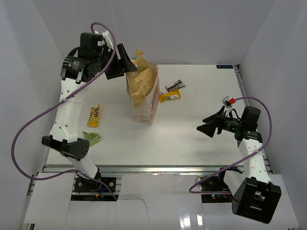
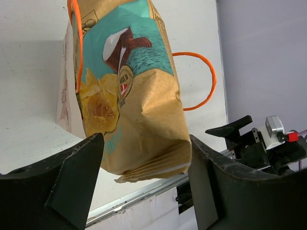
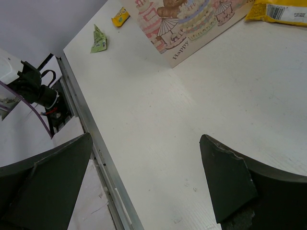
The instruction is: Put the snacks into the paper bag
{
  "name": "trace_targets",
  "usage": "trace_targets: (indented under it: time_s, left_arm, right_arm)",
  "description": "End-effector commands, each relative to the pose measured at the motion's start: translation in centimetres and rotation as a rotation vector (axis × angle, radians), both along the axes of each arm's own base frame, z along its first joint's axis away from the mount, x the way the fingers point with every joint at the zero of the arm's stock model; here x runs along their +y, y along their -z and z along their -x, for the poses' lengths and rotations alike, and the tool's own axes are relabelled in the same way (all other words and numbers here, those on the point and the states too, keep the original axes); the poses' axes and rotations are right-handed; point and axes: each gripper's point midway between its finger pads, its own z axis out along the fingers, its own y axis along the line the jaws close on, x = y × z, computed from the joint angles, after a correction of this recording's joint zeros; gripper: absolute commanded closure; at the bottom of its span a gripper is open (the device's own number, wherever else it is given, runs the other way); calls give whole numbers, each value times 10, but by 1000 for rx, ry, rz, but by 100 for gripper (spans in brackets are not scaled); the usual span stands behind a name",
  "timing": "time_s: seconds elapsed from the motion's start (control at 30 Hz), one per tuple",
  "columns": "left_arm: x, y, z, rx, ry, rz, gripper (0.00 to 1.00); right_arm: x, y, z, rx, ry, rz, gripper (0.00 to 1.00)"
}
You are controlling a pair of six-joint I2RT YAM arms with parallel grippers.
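Note:
The tan-brown chip bag (image 1: 139, 79) stands part way into the mouth of the cream paper bag (image 1: 151, 109), its upper end sticking out. My left gripper (image 1: 128, 62) hovers at that end, open, with the bag's crimped edge (image 2: 144, 165) loose between the spread fingers. An orange cord handle (image 2: 204, 81) hangs beside the bag. A yellow wrapper (image 1: 94, 116) and a green pouch (image 1: 93, 138) lie left of the paper bag. A dark bar (image 1: 175, 86) and a yellow packet (image 1: 171, 96) lie to its right. My right gripper (image 1: 211, 125) is open over bare table, holding nothing.
The paper bag's printed side (image 3: 192, 24) faces the right wrist view, with the yellow packet (image 3: 278, 12) at the top right. White walls close in the table on three sides. A metal rail (image 3: 91, 143) runs along the near edge.

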Motion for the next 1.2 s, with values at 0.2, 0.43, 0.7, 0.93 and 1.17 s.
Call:
trace_targets:
  time_s: [0.2,0.43,0.7,0.93,1.17]
  left_arm:
    - [57,-90,56,-326,-172,-17,16]
    - [67,-59,96,-451,-190,84,10]
    - [64,15,96,-490,-166,83,10]
    - [32,30,72,-494,-98,45,11]
    - [-4,47,75,-461,-54,7,13]
  right_arm:
    - [1,-4,0,-40,-13,-5,2]
    - [0,-3,-2,-39,-6,1,2]
    - [-1,1,-3,-22,-4,11,2]
    - [-5,3,-9,-13,12,39,2]
    - [-8,5,-12,-13,31,55,2]
